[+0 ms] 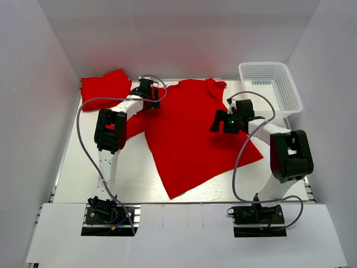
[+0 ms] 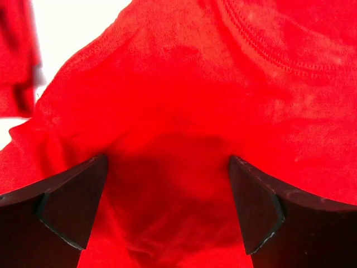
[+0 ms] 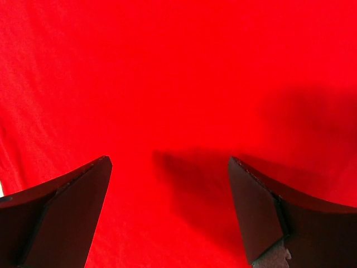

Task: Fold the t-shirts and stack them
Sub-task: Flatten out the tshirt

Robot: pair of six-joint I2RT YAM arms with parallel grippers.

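The left arm (image 1: 109,132) rises from its base at 7 o'clock in the top view, runs straight toward 12 o'clock to a dark elbow block, then bends toward 1 o'clock. Its wrist ends in the left gripper (image 1: 149,92) (image 2: 167,163), which sits low. Its dark fingers (image 2: 68,207) stand wide apart in the wrist view. The right arm (image 1: 290,154) climbs from its base at 5 o'clock toward 1 o'clock, folds at the elbow and reaches back toward 10 o'clock. The right gripper (image 1: 224,121) (image 3: 167,163) points downward (a small green light glows on its wrist), fingers (image 3: 62,215) likewise spread wide.
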